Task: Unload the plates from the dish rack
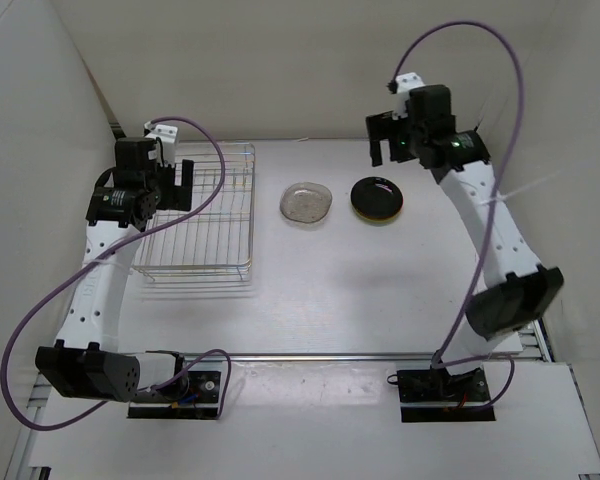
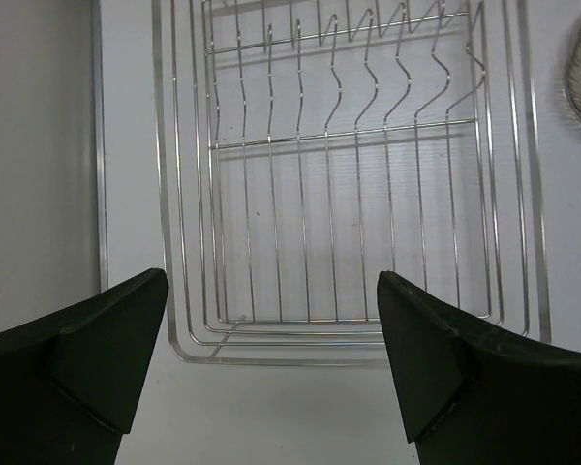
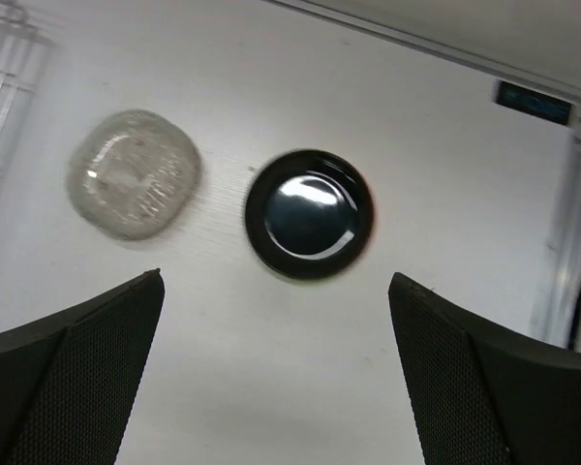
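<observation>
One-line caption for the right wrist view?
Right fingers open; black plate and clear plate lie apart on the table beyond them.

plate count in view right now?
2. The clear plate lies on the table just right of the dish rack; the black plate sits right of it. The rack holds none; none seems hidden.

Metal wire rack (image 1: pixel 202 212); glossy, perhaps ceramic, plate (image 1: pixel 377 197).
</observation>
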You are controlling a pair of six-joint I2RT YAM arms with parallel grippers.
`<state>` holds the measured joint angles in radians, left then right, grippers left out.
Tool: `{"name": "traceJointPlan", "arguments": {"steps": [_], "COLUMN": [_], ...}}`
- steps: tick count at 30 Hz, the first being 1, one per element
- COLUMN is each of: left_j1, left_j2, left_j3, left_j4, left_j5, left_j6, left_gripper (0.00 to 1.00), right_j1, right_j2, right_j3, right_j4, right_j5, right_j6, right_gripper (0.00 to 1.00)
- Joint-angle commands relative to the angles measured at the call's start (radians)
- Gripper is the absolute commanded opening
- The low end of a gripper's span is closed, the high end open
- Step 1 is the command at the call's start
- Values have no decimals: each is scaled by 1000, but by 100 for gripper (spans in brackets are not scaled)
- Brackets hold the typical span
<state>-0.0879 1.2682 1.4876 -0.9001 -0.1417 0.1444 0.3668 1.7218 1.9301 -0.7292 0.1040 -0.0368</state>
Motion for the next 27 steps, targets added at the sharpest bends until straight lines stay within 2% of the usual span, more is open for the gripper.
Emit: {"name": "traceJointPlan", "arguments": {"steps": [1, 5, 10, 15, 18, 27], "left_j1": [5, 5, 23, 34, 45, 94], "left_j2": [-29, -6, -6, -6, -15, -46], "left_j3": [-33, -43, -43, -87, -98, -96], "left_j4": [90, 108, 119, 130, 139, 139], "left_j5": [-99, -110, -75, -85, -85, -49], "left_j6": [-60, -84, -114, -126, -135, -154], "left_gripper": [100, 100, 100, 100, 100, 100], "right_j1": [-78, -263, -484, -630, -683, -692], "right_j2": [-120, -298, -445, -560, -596, -616], "right_j3": [-120, -265, -483, -634, -652, -652], "right_j4": [-45, -45, -29, 13, 13, 13], "right_j5": [97, 72, 39, -10, -65, -99], "right_j6": [-55, -44, -66, -86, -86, -28], "right_gripper": [100, 100, 100, 100, 100, 100]}}
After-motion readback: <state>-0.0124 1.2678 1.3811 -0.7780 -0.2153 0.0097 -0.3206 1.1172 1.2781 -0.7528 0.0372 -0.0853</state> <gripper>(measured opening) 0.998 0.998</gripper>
